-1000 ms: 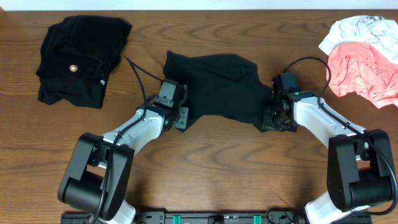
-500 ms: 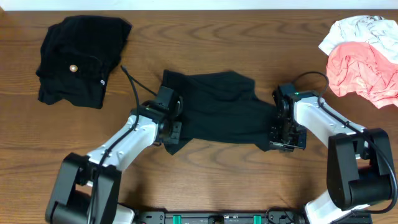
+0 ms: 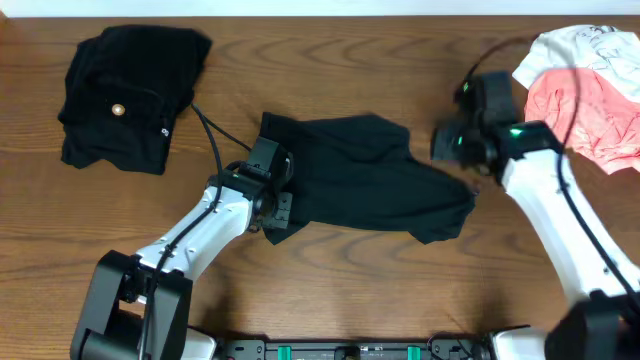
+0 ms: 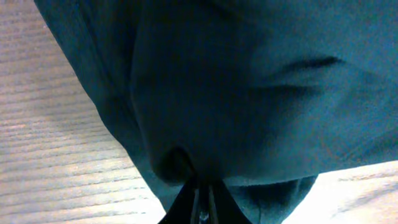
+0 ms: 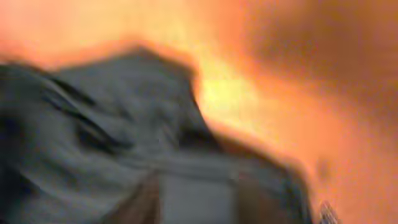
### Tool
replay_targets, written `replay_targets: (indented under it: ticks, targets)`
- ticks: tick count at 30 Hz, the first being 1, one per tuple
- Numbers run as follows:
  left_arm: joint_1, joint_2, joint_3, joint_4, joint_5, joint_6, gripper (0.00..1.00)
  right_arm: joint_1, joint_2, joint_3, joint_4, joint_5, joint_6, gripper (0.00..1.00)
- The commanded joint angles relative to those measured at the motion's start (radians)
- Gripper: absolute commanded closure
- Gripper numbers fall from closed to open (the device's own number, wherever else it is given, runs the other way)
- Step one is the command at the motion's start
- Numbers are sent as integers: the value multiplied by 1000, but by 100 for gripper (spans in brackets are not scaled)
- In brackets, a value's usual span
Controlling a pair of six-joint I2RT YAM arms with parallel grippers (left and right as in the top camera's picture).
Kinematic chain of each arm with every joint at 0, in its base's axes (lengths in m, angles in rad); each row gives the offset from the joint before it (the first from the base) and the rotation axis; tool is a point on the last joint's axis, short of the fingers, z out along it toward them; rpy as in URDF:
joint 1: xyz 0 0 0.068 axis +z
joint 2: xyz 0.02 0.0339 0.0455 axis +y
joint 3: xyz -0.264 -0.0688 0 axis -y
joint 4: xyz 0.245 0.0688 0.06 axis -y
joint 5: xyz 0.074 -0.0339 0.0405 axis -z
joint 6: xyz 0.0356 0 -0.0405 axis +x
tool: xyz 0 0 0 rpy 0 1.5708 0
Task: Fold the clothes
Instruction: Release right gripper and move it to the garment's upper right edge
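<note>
The black short-sleeved shirt (image 3: 370,175) lies spread and rumpled in the middle of the table. My left gripper (image 3: 272,208) is shut on its lower left edge. In the left wrist view the closed fingertips (image 4: 200,198) pinch a fold of the shirt (image 4: 236,93). My right gripper (image 3: 447,145) is raised above the shirt's right end, apart from it. The right wrist view is blurred; its fingers (image 5: 196,199) look spread, with the shirt (image 5: 93,124) below them.
A folded black piece with a small pale button (image 3: 125,95) lies at the back left. A pink garment (image 3: 580,120) and a white one (image 3: 575,45) are heaped at the back right, close to the right arm. Cables trail from both wrists.
My right gripper let go of the shirt's lower right corner and rose quickly up and toward the back. The shirt's right end dropped flat. The left gripper kept its hold and barely moved.
</note>
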State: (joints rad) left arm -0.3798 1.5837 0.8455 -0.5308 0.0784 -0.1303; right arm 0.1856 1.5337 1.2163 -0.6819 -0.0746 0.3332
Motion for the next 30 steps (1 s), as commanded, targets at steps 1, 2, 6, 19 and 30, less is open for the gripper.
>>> replay_targets:
  ticks: [1,2,6,19,30]
  targets:
    - [2,-13,-6,4,-5,-5,93,-3,48,0,70,-55,-35,55]
    - [2,-13,-6,5,-5,-5,93,0,73,0,90,-74,-40,54]
    - [2,-13,-6,5,-5,-5,93,11,186,3,171,-91,-78,50]
    - [2,-13,-6,5,-5,-5,93,18,466,147,223,-223,-103,56]
    - [2,-13,-6,5,-5,-5,93,45,481,155,163,-166,-102,50]
